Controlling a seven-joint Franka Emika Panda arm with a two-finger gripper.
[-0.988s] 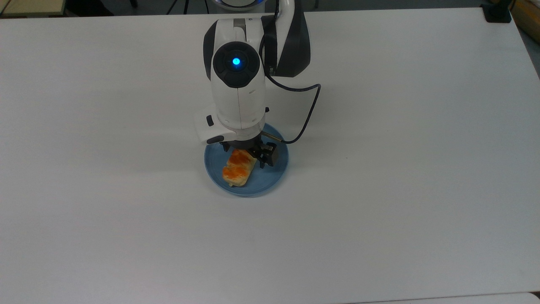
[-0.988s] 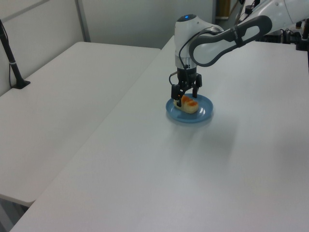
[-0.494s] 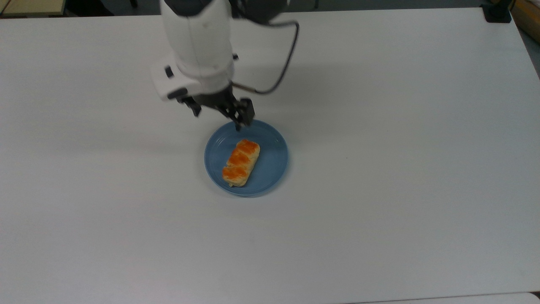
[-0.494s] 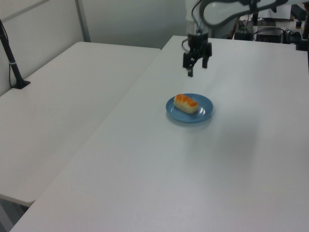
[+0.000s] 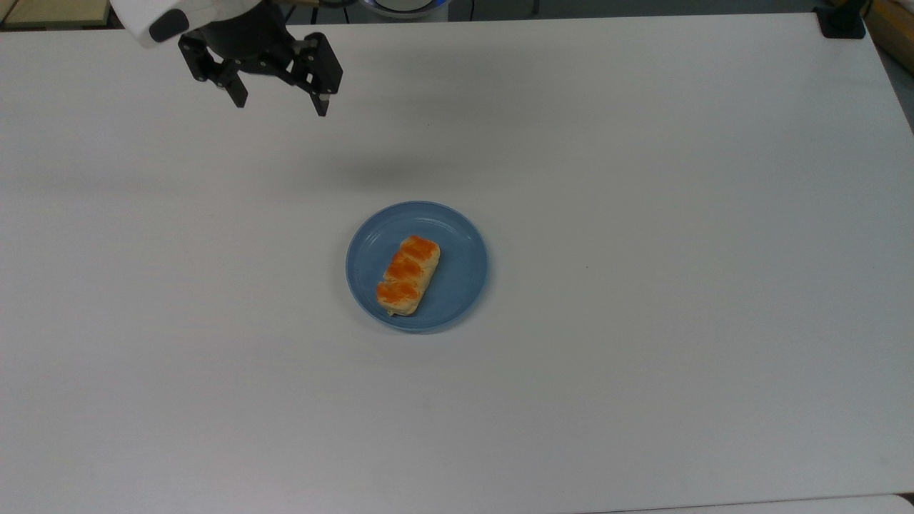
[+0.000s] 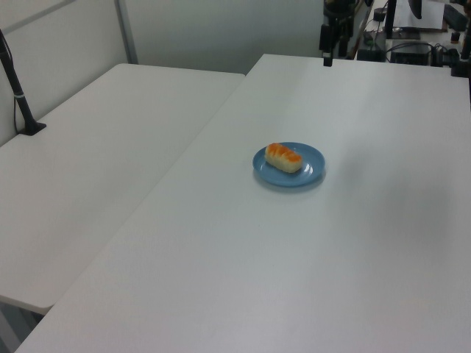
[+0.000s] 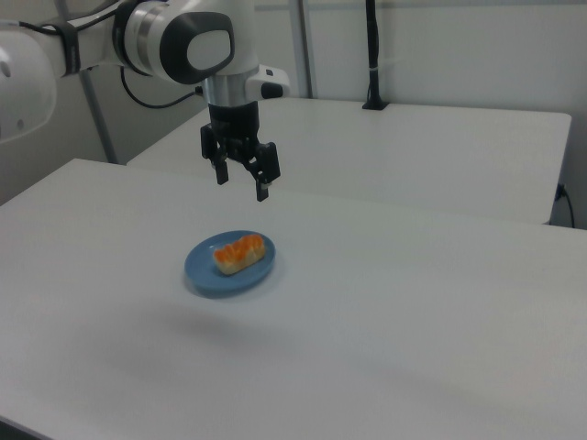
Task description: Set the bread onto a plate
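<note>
One oblong pale-beige bread piece (image 5: 408, 276) with three orange-brown glazed bumps lies on the one round light-blue plate (image 5: 464, 275) on the white worktop (image 5: 678, 285). The single black gripper (image 5: 280, 107) hangs well apart, its two fingers (image 5: 319, 103) spread wide and empty.

Pale bread (image 5: 408, 276) with three orange-brown glazed bumps, lying flat inside round light-blue plate (image 5: 464, 268)

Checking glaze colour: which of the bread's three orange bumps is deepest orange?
The bump at the bread's lower end in the top view, nearest the plate's rim.
</note>
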